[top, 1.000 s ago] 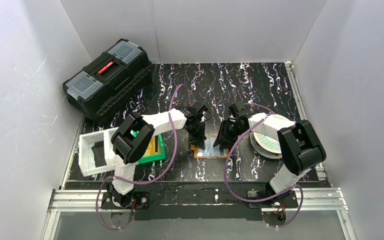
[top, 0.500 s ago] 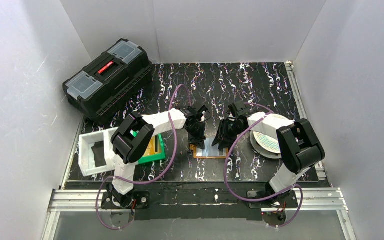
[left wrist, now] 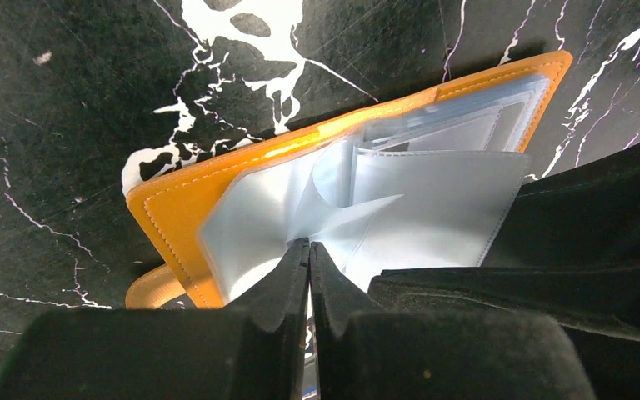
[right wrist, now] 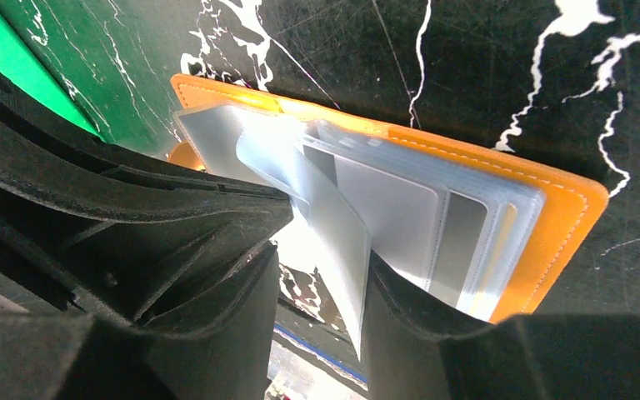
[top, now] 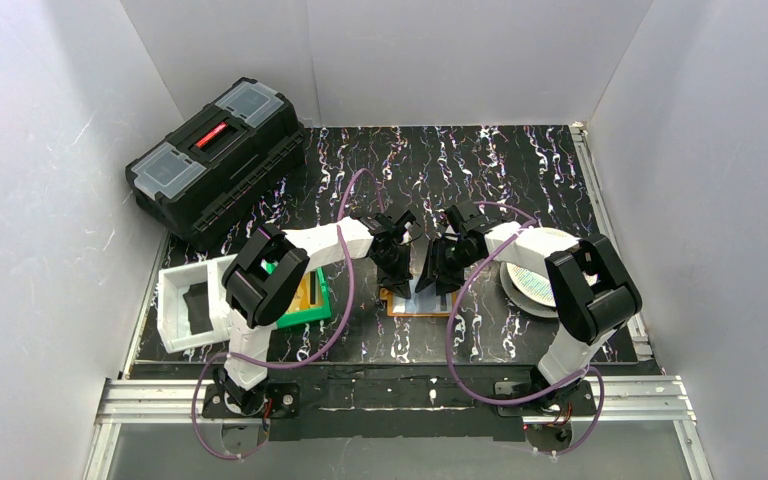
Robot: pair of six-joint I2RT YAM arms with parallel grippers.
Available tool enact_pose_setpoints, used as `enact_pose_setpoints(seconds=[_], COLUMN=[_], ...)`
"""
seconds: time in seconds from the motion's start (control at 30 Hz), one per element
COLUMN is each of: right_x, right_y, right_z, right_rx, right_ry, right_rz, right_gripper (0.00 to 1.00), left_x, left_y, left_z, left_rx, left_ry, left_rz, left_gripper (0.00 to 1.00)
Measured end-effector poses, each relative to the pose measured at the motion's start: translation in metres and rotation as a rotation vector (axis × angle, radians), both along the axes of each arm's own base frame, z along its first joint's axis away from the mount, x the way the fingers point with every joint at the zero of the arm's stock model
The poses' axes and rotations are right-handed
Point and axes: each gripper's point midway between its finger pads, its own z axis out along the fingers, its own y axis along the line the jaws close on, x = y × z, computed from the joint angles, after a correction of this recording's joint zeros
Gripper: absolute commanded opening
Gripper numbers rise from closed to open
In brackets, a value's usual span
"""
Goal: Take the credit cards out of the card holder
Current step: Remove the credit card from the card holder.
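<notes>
Left gripper [top: 392,268]: fingers pressed together, no gap, tips down on the clear inner pockets of the card holder [top: 422,300]. Can't tell from the wrist view whether a thin leaf is pinched between them. Right gripper [top: 440,275]: fingers apart, not clamped on anything. One clear pocket leaf [right wrist: 333,225] stands up in the gap between them, lying close against one finger [right wrist: 433,333]. The card holder lies open and flat on the table [top: 480,170], directly under both sets of fingertips, orange cover down and pockets fanned up. It sits between the two grippers, which face each other tip to tip, near but apart. Pockets look silvery-clear, and I can't tell if any card is inside. A gold-yellow card [top: 305,292] sits in the green bin [top: 318,312], on the outer side of the left gripper, back along its arm. The white tray [top: 175,300] is further out the same way, with a dark flat item inside, too small to identify. The round patterned disc [top: 535,283] is just outboard of the right gripper, partly under its arm. The black toolbox [top: 215,160] is well apart, beyond the left gripper.
</notes>
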Motion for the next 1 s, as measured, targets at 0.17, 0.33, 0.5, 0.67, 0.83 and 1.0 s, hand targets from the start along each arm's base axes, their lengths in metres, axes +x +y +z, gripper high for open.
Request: enact_pose_setpoints(seconds=[0.17, 0.33, 0.5, 0.67, 0.83, 1.0], right_x=[0.001, 0.003, 0.003, 0.002, 0.007, 0.01], right_y=[0.002, 0.003, 0.003, 0.006, 0.02, 0.041], right_z=[0.002, 0.004, 0.004, 0.007, 0.02, 0.029], right_rx=[0.007, 0.012, 0.014, 0.027, 0.052, 0.075], right_ry=[-0.003, -0.007, -0.005, -0.002, -0.031, -0.056], right_rz=[0.002, 0.002, 0.003, 0.005, 0.023, 0.065], right_gripper=[0.47, 0.51, 0.54, 0.57, 0.58, 0.58], left_x=[0.0, 0.0, 0.0, 0.0, 0.004, 0.005], left_y=[0.0, 0.009, 0.021, 0.041, 0.058, 0.068], left_z=[0.001, 0.009, 0.017, 0.028, 0.055, 0.081], left_rx=[0.001, 0.03, 0.069, 0.106, 0.107, 0.084], left_ry=[-0.003, -0.02, -0.046, -0.072, -0.124, -0.174], left_rz=[0.001, 0.007, 0.025, 0.058, 0.099, 0.121], left_gripper=[0.1, 0.16, 0.17, 0.16, 0.17, 0.16])
